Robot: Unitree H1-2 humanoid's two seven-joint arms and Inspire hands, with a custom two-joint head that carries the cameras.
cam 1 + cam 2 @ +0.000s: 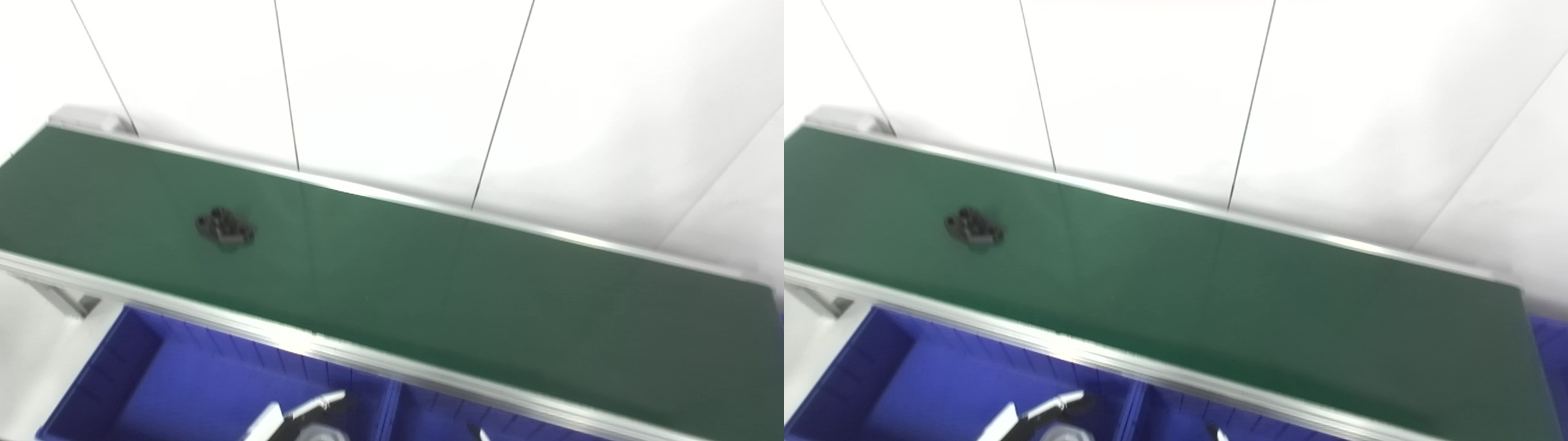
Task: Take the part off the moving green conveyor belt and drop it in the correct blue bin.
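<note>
A small black part (224, 228) lies on the green conveyor belt (459, 288), toward its left end. My left hand (294, 419) shows only partly at the bottom edge, over the left blue bin (184, 380). Its fingers are apart with nothing between them, and it is well below and to the right of the part. Only a fingertip of my right hand (481, 433) pokes in at the bottom edge over the second blue bin (429, 416). The rest of that hand is out of frame.
A silver rail (367, 361) runs along the belt's near edge, between the belt and the bins. A white panelled wall (392, 92) stands right behind the belt. Another blue bin corner (1549, 343) shows past the belt's right end.
</note>
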